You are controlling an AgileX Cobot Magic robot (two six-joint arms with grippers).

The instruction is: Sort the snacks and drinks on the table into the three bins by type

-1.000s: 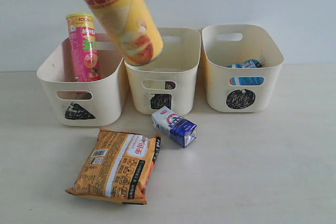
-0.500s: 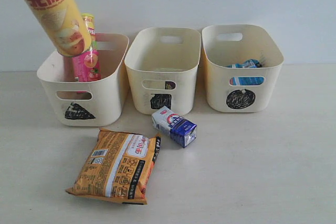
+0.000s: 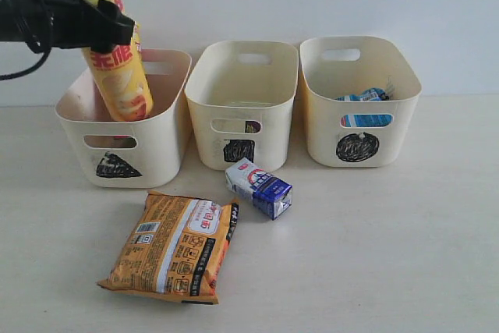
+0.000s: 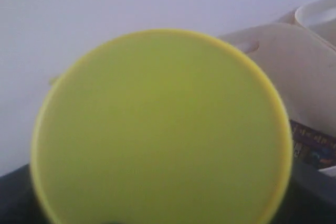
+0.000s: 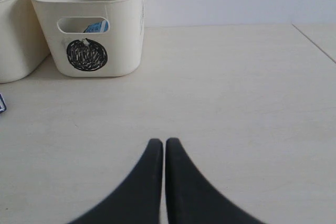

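Observation:
My left gripper (image 3: 105, 27) is shut on the orange-yellow chip tube (image 3: 125, 83), which is tilted with its lower end inside the triangle bin (image 3: 117, 146). The tube's yellow-green lid (image 4: 157, 129) fills the left wrist view. The pink tube is almost wholly hidden behind the held one. A blue and white juice carton (image 3: 259, 188) and the flat orange packet (image 3: 173, 245) lie on the table (image 3: 390, 255). The purple carton (image 3: 252, 126) shows through the square bin's (image 3: 242, 107) slot. A blue-white packet (image 3: 365, 96) lies in the circle bin (image 3: 359, 115). My right gripper (image 5: 165, 142) is shut and empty over bare table.
The three bins stand side by side along the pale back wall. The circle bin (image 5: 94, 24) is ahead of my right gripper, off to one side. A table seam (image 5: 315, 43) runs near the far right edge.
My left gripper has swung the orange-yellow tube from above the square bin over to the left and down, so its lower end now sits inside the triangle bin. Nothing else moved.

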